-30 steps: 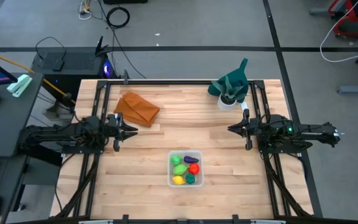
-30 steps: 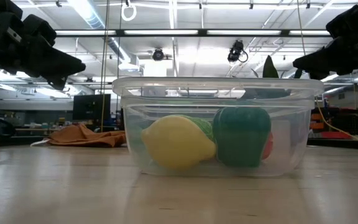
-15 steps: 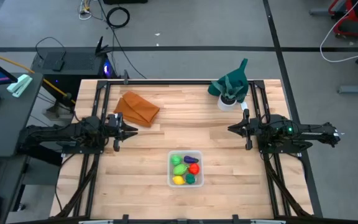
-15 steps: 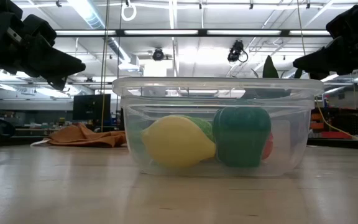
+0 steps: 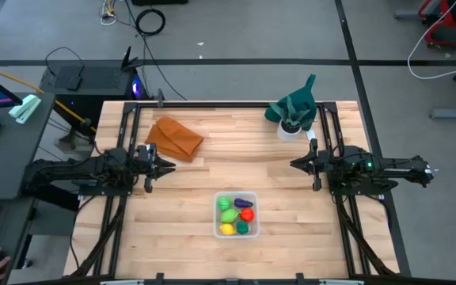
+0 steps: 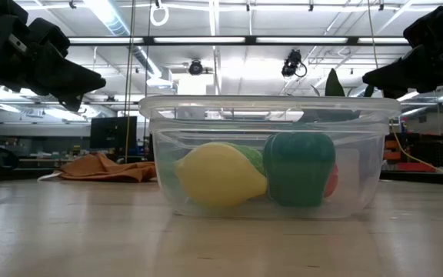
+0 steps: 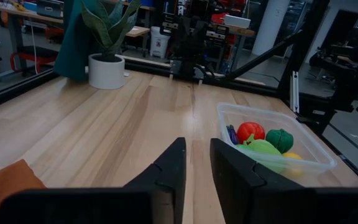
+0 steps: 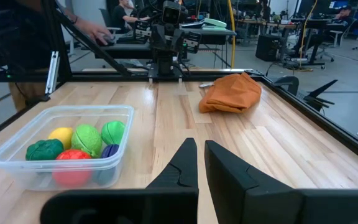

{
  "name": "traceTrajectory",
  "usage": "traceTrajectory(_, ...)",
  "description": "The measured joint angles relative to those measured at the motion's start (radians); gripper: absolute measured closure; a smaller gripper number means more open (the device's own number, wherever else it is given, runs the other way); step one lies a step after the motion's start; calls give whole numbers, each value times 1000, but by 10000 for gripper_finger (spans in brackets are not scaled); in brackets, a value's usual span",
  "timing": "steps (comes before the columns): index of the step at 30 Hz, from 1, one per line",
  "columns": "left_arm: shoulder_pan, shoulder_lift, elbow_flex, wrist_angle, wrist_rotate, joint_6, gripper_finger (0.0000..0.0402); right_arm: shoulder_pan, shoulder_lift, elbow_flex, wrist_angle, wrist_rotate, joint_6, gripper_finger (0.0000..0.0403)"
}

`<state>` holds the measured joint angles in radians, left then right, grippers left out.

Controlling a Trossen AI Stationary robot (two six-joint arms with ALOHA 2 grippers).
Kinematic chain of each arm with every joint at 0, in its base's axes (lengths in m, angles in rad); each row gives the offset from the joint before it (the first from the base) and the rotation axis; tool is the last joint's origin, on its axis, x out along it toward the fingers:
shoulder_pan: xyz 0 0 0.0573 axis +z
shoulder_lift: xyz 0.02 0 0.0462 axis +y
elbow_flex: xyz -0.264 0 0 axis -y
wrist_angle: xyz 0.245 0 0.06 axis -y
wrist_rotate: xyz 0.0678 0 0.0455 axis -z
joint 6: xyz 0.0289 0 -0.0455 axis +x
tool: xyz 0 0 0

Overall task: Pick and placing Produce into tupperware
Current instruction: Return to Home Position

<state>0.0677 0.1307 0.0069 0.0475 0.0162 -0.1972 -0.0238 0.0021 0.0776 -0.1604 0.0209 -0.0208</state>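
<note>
High view: produce in tupperware, left arm and right arm aside.

Light wooden table.
Right gripper: two dark fingers close together, a narrow slit between them, nothing held.
Clear square plastic tub, standing on the table. It holds:
- yellow toy fruit
- light green round piece
- second green piece
- dark green knobbly piece
- red round piece
- purple piece, partly hidden

Crumpled orange-brown cloth, well apart from the tub.
Dark left arm, at the table's far edge.
</note>
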Motion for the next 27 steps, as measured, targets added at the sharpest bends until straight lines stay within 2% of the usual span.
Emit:
traceTrajectory(9,0,0,0,0,0,0,311,0,0,0,0,0,0,403)
traceTrajectory(20,0,0,0,0,0,0,323,0,0,0,0,0,0,403)
traceTrajectory(27,0,0,0,0,0,0,315,0,0,0,0,0,0,403)
